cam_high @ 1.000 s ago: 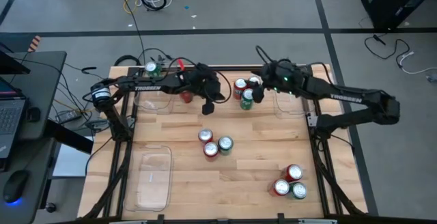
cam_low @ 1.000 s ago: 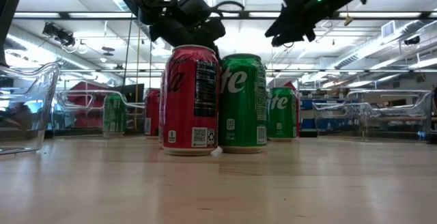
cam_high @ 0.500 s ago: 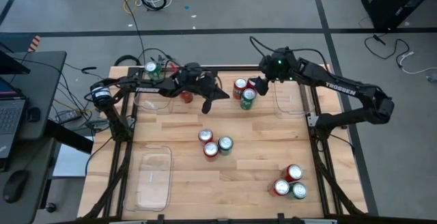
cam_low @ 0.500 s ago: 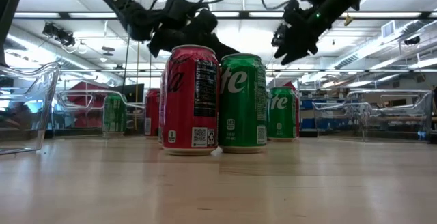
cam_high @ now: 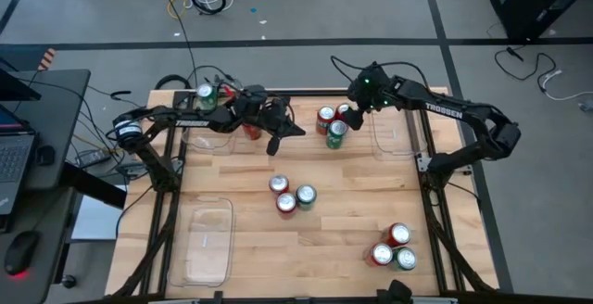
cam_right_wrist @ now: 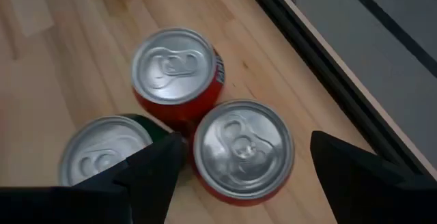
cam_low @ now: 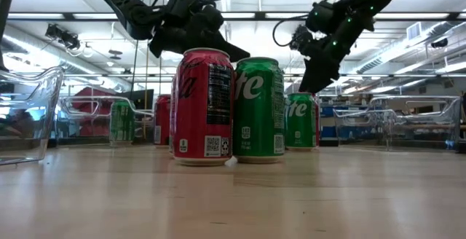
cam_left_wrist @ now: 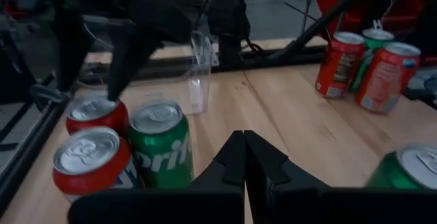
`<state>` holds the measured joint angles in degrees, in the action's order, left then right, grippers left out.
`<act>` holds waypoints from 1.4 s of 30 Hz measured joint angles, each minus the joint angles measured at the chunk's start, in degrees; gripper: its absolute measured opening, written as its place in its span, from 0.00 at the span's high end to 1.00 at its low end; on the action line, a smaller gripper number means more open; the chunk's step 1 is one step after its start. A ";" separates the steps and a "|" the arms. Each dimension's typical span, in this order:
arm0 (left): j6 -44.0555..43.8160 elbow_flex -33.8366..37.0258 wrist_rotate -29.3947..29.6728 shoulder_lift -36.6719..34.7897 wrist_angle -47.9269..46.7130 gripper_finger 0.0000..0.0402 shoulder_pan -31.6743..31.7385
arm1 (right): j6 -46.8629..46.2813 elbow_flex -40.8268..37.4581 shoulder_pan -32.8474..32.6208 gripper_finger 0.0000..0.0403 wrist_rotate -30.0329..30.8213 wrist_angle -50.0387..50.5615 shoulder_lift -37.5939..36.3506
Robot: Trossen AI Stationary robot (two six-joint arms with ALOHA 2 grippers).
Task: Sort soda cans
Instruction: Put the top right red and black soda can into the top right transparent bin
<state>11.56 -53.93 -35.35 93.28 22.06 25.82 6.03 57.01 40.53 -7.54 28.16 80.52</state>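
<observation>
- Your right pincer (cam_right_wrist: 242, 159), fingers apart, straddles a red can (cam_right_wrist: 240, 149) in the far cluster of three on the surface (cam_high: 241, 248).
- Next: lower and clamp it.
- Your left pincer (cam_left_wrist: 244, 157), fingers together, waits mid-surface, empty.

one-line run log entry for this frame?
task: sort soda cans | left hand: shut, empty, above table | right hand: open, straddling red can in far trio | trays: no cans visible

Seven red cylindrical metal soda cans (cam_high: 285, 202) and four green cylindrical metal soda cans (cam_high: 305, 195) show, three directly beneath the right gripper's (cam_right_wrist: 246, 141) spread jaws. Three clear rectangular plastic trays (cam_high: 206, 244).
</observation>
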 joint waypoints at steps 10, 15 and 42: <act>1.31 0.00 0.17 -0.29 -2.66 1.00 0.09 | -0.21 0.00 0.15 0.18 0.57 -0.82 6.00; 1.54 0.00 0.19 -0.31 -3.93 1.00 0.09 | -0.91 0.00 0.13 0.21 1.27 -2.54 8.88; -0.16 0.00 -1.46 -0.31 -2.03 1.00 -0.04 | -31.22 8.13 -5.83 0.28 31.32 28.54 -16.51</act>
<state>11.40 -53.93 -36.81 92.97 20.03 25.78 -25.19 65.15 34.70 23.78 56.70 64.01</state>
